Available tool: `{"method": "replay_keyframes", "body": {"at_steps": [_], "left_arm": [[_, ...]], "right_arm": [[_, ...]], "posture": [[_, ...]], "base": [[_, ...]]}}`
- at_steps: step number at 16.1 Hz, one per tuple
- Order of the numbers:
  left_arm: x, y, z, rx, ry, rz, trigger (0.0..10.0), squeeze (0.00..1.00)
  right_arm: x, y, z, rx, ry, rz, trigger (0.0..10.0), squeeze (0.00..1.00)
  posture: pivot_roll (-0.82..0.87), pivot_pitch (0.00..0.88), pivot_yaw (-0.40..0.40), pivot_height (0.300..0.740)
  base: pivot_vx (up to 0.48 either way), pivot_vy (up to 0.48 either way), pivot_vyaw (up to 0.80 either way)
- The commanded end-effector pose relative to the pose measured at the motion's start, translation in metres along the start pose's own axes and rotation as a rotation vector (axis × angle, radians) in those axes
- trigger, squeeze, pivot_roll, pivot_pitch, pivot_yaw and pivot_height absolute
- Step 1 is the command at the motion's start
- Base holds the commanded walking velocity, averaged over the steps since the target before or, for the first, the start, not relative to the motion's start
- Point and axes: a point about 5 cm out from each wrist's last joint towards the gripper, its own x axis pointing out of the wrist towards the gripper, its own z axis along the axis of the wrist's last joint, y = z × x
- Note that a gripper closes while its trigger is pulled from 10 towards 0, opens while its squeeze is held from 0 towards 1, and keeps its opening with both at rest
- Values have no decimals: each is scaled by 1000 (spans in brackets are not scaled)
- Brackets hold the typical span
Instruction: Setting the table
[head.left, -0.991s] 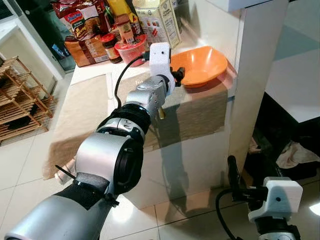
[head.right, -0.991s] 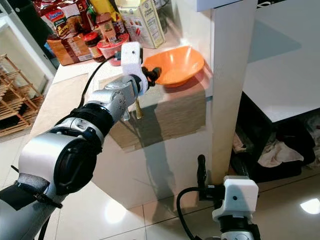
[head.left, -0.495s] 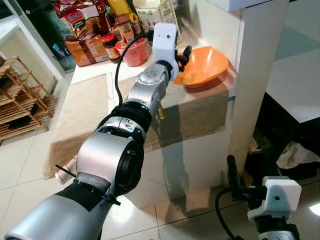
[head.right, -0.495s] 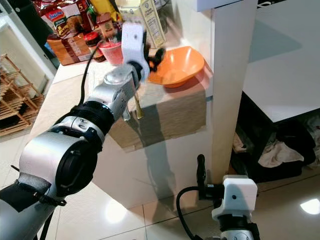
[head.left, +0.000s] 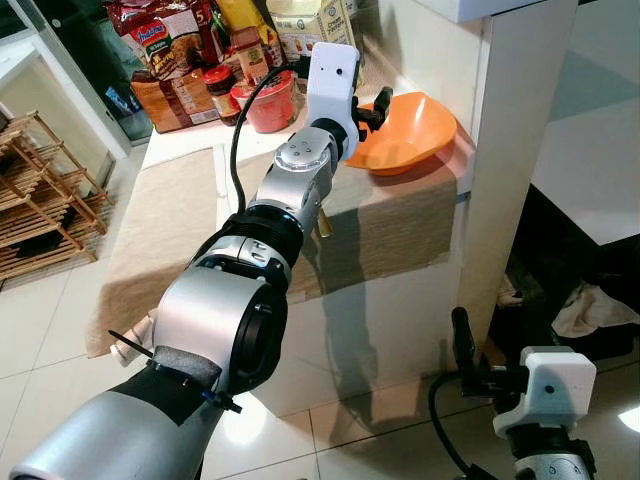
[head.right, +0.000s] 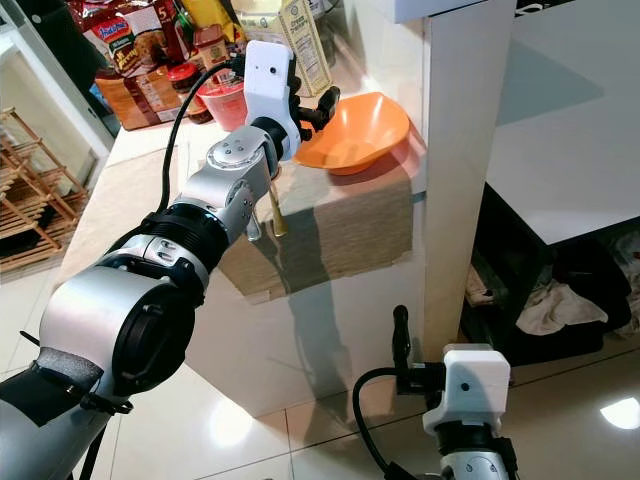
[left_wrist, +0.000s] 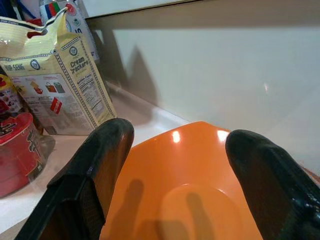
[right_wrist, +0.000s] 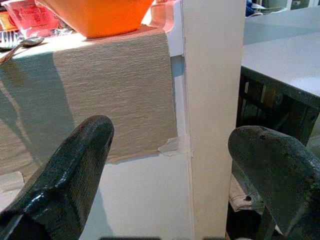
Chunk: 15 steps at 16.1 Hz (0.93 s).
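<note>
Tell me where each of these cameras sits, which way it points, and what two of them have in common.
Left eye and right eye views: on the head, looking forward and down at the counter; the left arm reaches to the orange bowl, the right gripper hangs low.
Left wrist view: along the left gripper and its open fingers, facing the bowl and a cracker box.
Right wrist view: from low down, between open fingers, up at the table runner.
Shared: both wrist views catch the orange bowl.

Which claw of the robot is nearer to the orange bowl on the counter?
Left. The left claw is open at the rim of the orange bowl, its fingers on either side of it. The right claw hangs low near the floor, below the counter.
</note>
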Motion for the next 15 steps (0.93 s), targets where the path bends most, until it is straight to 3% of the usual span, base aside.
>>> {"method": "replay_keyframes", "body": {"at_steps": [1,3,5,9,10,15], "left_arm": [[-4,16,-6,9,30,53,10000,0],[-7,26,-18,-28,113,95,10000,0],[-10,37,-23,-11,164,171,10000,0],[-10,37,-27,-1,203,192,10000,0],[-11,32,-35,-117,252,179,10000,0],[-16,21,-56,-295,367,174,10000,0]], "right_arm": [[2,2,-1,13,-2,3,10000,0],[2,2,-1,13,-3,2,10000,0],[1,2,-1,12,0,5,10000,0],[0,1,-1,13,2,2,10000,0],[-1,1,-1,14,4,2,10000,0],[-4,1,1,20,3,-2,10000,0]], "posture": [[-203,0,227,735],[-204,0,226,735],[-208,0,223,735],[-214,0,224,735],[-215,0,223,735],[-220,0,224,735]], "base": [[0,0,0],[0,0,0],[0,0,0],[0,0,0],[0,0,0],[0,0,0]]}}
